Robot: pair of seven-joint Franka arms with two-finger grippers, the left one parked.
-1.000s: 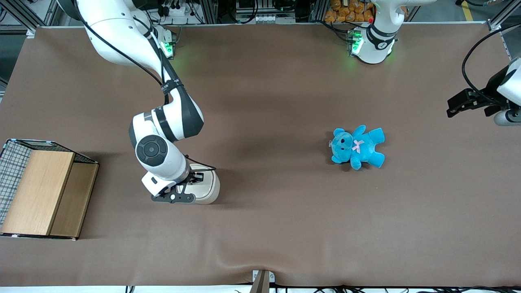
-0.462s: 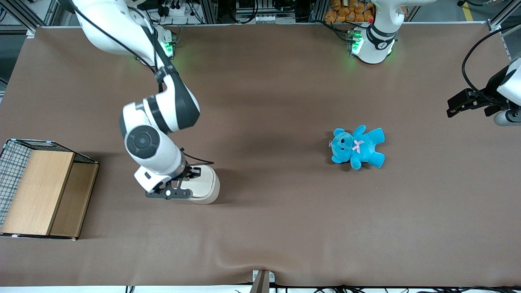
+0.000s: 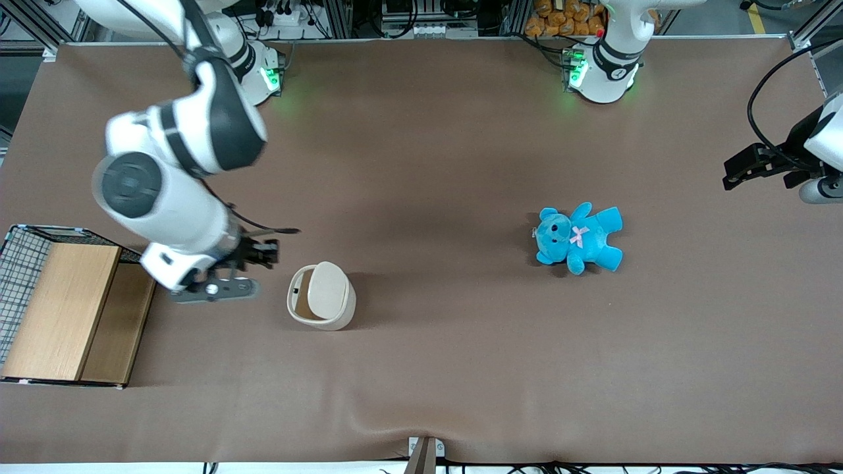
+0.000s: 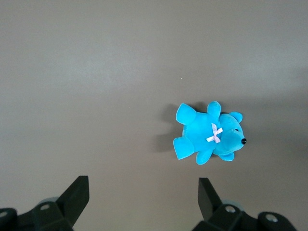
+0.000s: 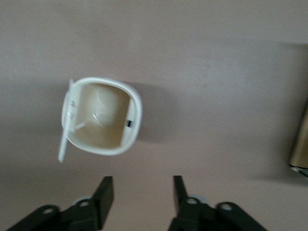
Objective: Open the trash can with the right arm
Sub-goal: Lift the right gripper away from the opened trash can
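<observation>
The trash can stands on the brown table, cream-white, with its flat lid tilted up on edge, so the tan inside shows. In the right wrist view the trash can is seen from above with its hollow open and its lid standing edge-on. The right arm's gripper hangs above the table beside the can, toward the working arm's end, clear of it. Its two black fingers are spread apart with nothing between them.
A wood-panelled wire basket lies at the working arm's end of the table, close to the right arm's wrist; its edge shows in the right wrist view. A blue teddy bear lies toward the parked arm's end, also in the left wrist view.
The right arm has swung up and away from the trash can toward the basket. The gripper, earlier right over the can, is now clear of it, and the lid stands tilted open.
</observation>
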